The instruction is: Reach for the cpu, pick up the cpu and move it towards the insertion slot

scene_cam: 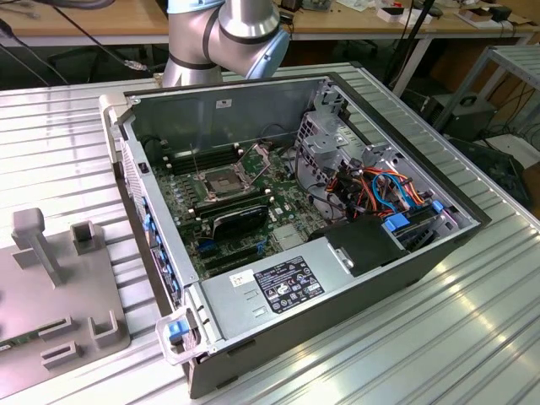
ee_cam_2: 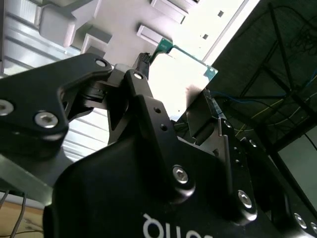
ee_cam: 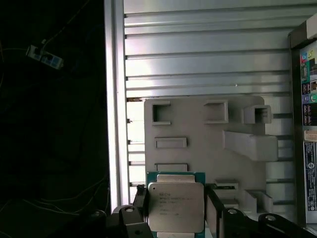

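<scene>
The cpu [ee_cam: 176,206] is a pale silvery square on a green board, and in the first wrist view it sits between my two black fingers [ee_cam: 140,214]. My gripper [ee_cam: 176,210] is shut on it from both sides, above the grey fixture plate [ee_cam: 198,129]. In the second wrist view the cpu [ee_cam_2: 184,62] shows as a bright square with a green edge, at the tips of my gripper [ee_cam_2: 176,82]. The insertion slot [scene_cam: 218,180], a shiny metal frame around a dark centre, lies on the motherboard inside the open computer case [scene_cam: 380,278] in the exterior view.
The grey fixture plate [scene_cam: 51,287] with raised pegs and pockets lies on the ribbed metal table [scene_cam: 472,337], at the exterior view's left of the case. Inside the case are a black block [scene_cam: 239,221], a drive cage [scene_cam: 325,139], coloured cables [scene_cam: 380,190] and a power supply [scene_cam: 278,283].
</scene>
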